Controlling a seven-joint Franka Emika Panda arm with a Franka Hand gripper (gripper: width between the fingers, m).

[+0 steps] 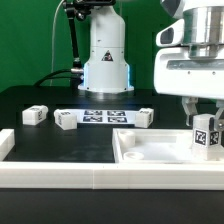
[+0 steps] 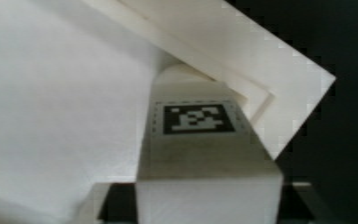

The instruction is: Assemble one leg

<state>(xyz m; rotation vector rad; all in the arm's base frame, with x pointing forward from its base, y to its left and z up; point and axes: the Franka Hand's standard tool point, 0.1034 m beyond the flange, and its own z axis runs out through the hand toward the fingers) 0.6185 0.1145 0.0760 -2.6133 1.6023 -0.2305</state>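
Gripper (image 1: 205, 122) pinching leg (image 1: 207, 133) upright over panel (image 1: 150, 152) corner at exterior view's right. Wrist view: tagged leg (image 2: 197, 150) between fingers, panel corner (image 2: 247, 70) beyond. Likely light, rigid plastic, smooth faces (may slip) — grip flat opposite sides, mid-height. Three spare legs (image 1: 66, 120) near marker board (image 1: 104, 116).

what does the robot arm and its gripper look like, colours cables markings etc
The white, rounded-shell robot arm has black joint sections and a blue-lit ring glowing near its base, with a black cable looping off to the exterior view's left. The boxy white gripper has a grey metal flange above it and short, dark-tipped jaws. No printed markings on the arm or gripper are legible at this resolution.
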